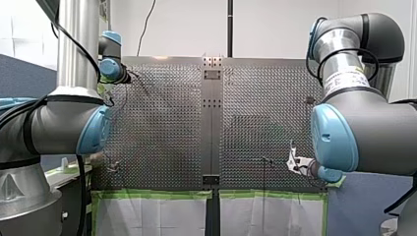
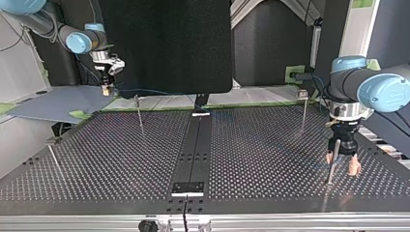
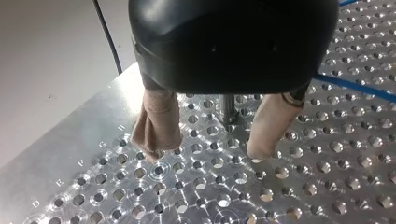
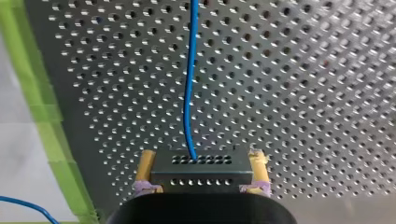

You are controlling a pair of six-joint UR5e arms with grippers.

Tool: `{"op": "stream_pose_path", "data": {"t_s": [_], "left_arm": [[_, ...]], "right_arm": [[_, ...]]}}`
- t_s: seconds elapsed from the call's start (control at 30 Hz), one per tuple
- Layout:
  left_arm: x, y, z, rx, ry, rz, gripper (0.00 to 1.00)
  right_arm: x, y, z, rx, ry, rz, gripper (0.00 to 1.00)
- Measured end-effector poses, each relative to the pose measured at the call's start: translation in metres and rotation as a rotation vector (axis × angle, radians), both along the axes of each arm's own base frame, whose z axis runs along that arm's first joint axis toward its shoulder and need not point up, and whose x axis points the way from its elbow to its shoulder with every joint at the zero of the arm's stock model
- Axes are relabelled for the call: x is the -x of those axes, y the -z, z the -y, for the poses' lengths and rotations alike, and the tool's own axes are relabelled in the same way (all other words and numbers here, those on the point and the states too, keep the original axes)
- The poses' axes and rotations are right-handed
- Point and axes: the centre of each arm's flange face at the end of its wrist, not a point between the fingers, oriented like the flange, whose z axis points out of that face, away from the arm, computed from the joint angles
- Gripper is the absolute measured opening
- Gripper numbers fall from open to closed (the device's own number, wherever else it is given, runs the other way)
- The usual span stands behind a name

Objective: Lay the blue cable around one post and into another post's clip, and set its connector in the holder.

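Look at the right gripper: its yellow-padded fingers are clamped on the sides of the grey connector. The blue cable runs from the connector's face straight ahead over the perforated table. You'll find the left gripper spread wide and holding nothing, its beige pads low over the table on either side of a thin post. In the top view that post stands near the view's right.

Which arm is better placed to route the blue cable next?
My right: the right gripper is shut on the connector, from which the blue cable runs. The left gripper is open, its fingers either side of a post, holding no cable.
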Motion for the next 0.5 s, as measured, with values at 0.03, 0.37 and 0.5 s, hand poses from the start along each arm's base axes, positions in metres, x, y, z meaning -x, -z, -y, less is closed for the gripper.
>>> {"op": "stream_pose_path", "data": {"t_s": [0.03,0.37,0.5], "left_arm": [[0.0,0.0,0.0002,0.0,0.0,0.0,1.0],[0.0023,0.0018,0.0055,0.004,-0.011,-0.016,1.0],[0.0042,0.0034,0.0053,0.028,-0.03,-0.028,1.0]], "right_arm": [[0.001,-0.0011,0.0008,0.001,0.002,0.007,0.0],[0.0041,-0.0028,0.0027,-0.004,0.019,0.042,0.0],[0.0039,-0.0029,0.0028,-0.003,0.022,0.045,0.0]]}}
